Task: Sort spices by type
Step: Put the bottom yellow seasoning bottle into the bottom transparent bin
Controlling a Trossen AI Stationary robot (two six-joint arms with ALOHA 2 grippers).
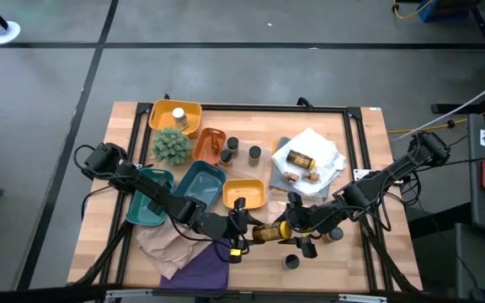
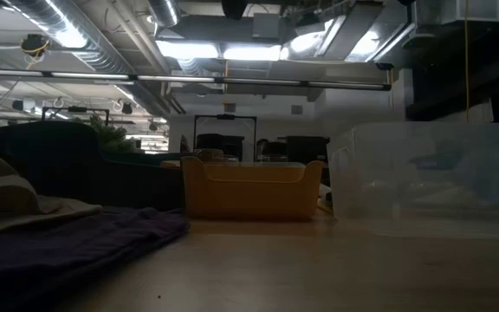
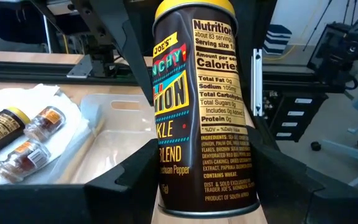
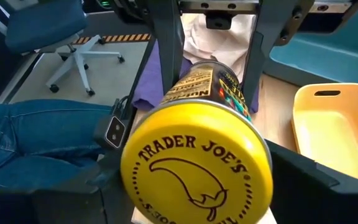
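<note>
Your wooden table stands on a dark floor, a seated person's jeans at the near edge. Trays, a green plant and a purple cloth crowd around. Near centre, the left gripper clasps and the open right gripper surrounds one yellow-lidded spice jar, lying sideways between them.

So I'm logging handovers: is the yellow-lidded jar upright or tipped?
Tipped: the jar lies sideways between the left gripper and right gripper, lid toward the right.
</note>
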